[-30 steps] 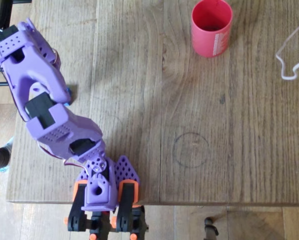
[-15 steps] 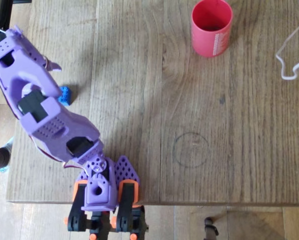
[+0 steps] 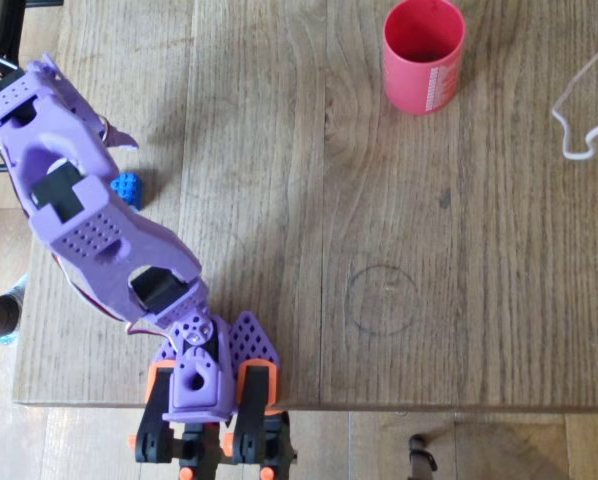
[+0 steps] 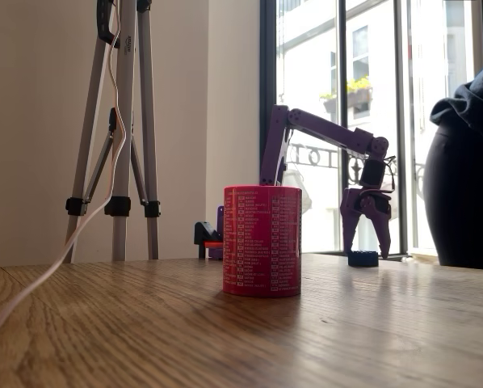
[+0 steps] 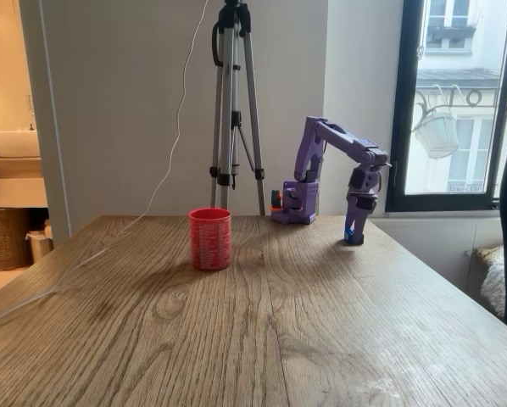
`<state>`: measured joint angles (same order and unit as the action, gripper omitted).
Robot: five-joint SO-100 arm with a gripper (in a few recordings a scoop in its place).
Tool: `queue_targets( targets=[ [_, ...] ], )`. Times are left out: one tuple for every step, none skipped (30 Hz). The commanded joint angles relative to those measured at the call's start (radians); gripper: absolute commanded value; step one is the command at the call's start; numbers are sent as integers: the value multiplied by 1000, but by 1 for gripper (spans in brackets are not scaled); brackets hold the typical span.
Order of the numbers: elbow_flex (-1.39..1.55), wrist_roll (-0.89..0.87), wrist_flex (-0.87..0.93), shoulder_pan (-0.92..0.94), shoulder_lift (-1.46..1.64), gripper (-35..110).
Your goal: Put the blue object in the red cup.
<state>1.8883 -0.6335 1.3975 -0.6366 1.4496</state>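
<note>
The blue object (image 3: 125,190) is a small studded brick lying on the wooden table near its left edge in the overhead view. My purple gripper (image 3: 114,158) hangs just above it, open, fingers pointing down. In a fixed view the gripper (image 4: 367,242) straddles the blue object (image 4: 363,259) from above, fingers spread and nothing held. From the other side, the gripper (image 5: 355,233) stands over the blue object (image 5: 351,241). The red cup (image 3: 423,55) stands upright far off at the top of the overhead view, also in both fixed views (image 4: 262,240) (image 5: 210,238).
A white cable (image 3: 579,110) lies on the table right of the cup. A tripod (image 5: 235,110) stands behind the table. A person's dark shape (image 4: 468,178) is beside the table. The arm's base (image 3: 204,390) is clamped at the near edge.
The arm has swung back and to the left, uncovering the blue object that it mostly hid a second ago. The brick stays on the table at about the same spot.
</note>
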Motion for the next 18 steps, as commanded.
queue_targets(
  targets=[
    [-40, -14, 6, 0, -23, 35],
    [-40, -17, 6, -2, -34, 35],
    [-37, -20, 6, -3, -40, 35],
    [-34, -21, 6, -3, -41, 35],
    [-31, -21, 6, -3, -43, 34],
    [-29, -21, 6, -2, -44, 34],
    [-28, -21, 6, -2, -46, 34],
    [-28, -18, 8, 0, -46, 33],
    [-28, -17, 8, 0, -46, 32],
    [-28, -20, 8, 3, -46, 26],
    [-28, -26, 6, 5, -48, 7],
    [-28, -28, 6, 5, -49, 1],
    [-28, -35, 9, 5, -51, 1],
    [-23, -38, 11, 6, -51, 1],
    [-20, -40, 12, 6, -49, 1],
    [-20, -43, 12, 8, -49, 1],
    [-18, -44, 14, 8, -49, 1],
    [-17, -44, 14, 9, -49, 1]
  ],
)
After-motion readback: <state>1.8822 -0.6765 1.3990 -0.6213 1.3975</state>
